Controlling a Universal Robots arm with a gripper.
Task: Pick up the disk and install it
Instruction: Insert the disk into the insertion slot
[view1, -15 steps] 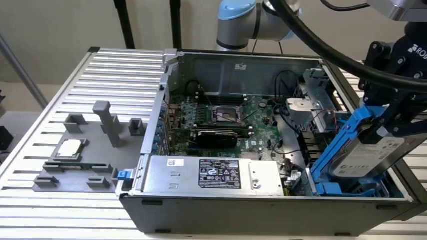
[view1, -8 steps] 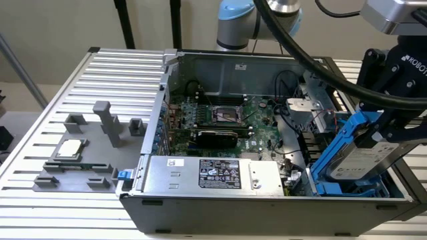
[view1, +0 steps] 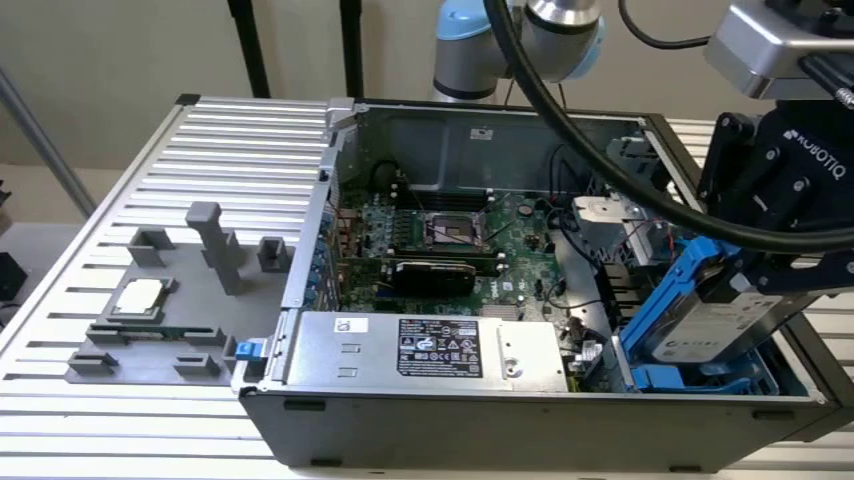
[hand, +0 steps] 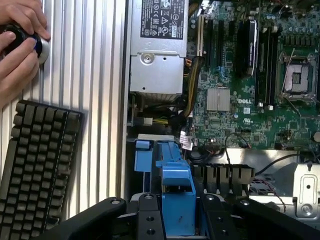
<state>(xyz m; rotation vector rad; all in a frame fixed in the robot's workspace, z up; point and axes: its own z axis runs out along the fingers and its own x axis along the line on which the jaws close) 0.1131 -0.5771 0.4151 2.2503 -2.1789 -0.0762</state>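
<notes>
**Disk gripped, tilted at drive bay**

Exterior view, left to right: CPU chip lay on the grey fixture, at 9 o'clock from the open case. The silver power supply sat at the case's 6 o'clock. The disk leaned tilted over the blue bay at 4 o'clock. The gripper pinched it by its blue rails. Wrist view: a person's hands were near a keyboard.
</notes>
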